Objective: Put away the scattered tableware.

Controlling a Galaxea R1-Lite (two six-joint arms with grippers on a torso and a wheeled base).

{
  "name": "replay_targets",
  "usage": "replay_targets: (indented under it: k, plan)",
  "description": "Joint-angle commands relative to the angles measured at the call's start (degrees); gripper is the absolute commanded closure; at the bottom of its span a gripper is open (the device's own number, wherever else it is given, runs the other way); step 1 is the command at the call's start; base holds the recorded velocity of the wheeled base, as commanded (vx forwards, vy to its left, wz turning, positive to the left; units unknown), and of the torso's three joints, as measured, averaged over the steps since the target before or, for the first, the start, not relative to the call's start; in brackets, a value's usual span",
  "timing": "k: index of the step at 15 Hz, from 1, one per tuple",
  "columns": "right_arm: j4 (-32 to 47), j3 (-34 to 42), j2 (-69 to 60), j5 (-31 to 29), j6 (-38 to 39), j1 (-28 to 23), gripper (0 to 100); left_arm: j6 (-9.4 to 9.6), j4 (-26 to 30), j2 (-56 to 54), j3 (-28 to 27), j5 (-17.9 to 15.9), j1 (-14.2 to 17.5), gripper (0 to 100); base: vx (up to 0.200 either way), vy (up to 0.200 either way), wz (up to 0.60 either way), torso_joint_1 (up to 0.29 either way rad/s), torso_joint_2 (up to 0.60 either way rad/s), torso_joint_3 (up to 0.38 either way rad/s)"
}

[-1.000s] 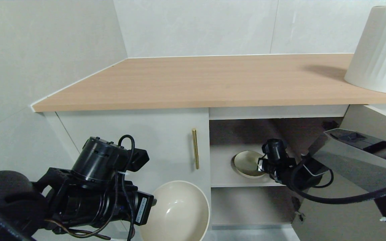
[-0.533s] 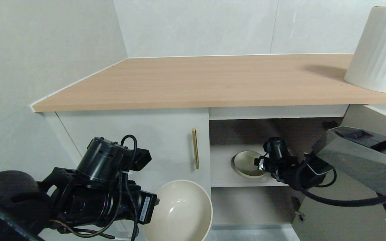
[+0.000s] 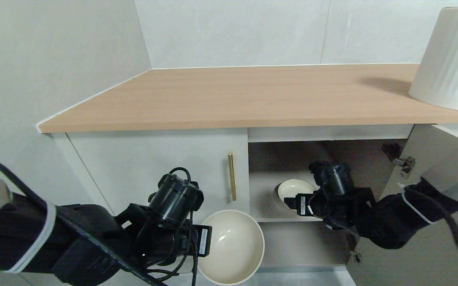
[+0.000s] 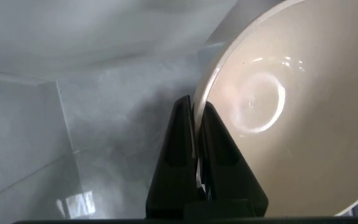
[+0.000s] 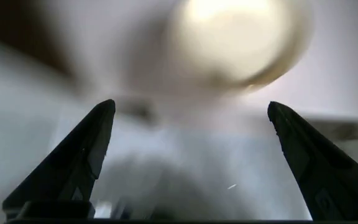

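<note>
The left tool (image 4: 194,112) pinches the rim of a large cream bowl (image 3: 233,246) and holds it low in front of the cabinet's closed left door (image 3: 153,167), below the brass handle (image 3: 232,176). The right tool (image 5: 191,118), fingers spread wide, sits at the open compartment, just in front of a small bowl (image 3: 295,190) resting on the shelf (image 3: 261,198). A white ribbed object (image 3: 451,59) stands on the table (image 3: 233,95).

The small dish (image 3: 292,188) was partly hidden behind the right arm (image 3: 388,222) and blurred in the right wrist view, and the white vessel (image 3: 451,59) was cut off at right.
</note>
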Motion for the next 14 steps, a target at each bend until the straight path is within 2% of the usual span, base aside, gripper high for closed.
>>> replay_targets:
  k: [1, 2, 5, 9, 14]
  plan:
    - [4.39, 3.34, -10.63, 2.58, -0.06, 5.18, 0, -0.19, -0.01, 3.69, -0.59, 0.24, -1.16, 100, 0.000, 0.000, 0.00, 0.000, 0.00, 0.000]
    - [8.87, 4.48, -14.50, 5.56, -0.06, 7.29, 0, -0.28, -0.01, 4.84, -0.59, 0.24, -1.51, 100, 0.000, 0.000, 0.00, 0.000, 0.00, 0.000]
    - [16.69, 4.84, -18.72, 9.69, -0.06, 10.80, 0, -1.07, -0.01, 6.51, -0.68, 0.15, -1.86, 100, 0.000, 0.000, 0.00, 0.000, 0.00, 0.000]
    - [18.54, 6.51, -15.29, 9.61, -3.13, 14.67, 0, -2.04, 0.08, 5.98, -1.20, 0.24, -2.48, 100, 0.000, 0.000, 0.00, 0.000, 0.00, 0.000]
    - [17.57, 5.28, -8.34, 8.73, -2.87, 15.11, 0, -2.04, 0.43, 4.22, -0.94, 0.15, -4.15, 100, 0.000, 0.000, 0.00, 0.000, 0.00, 0.000]
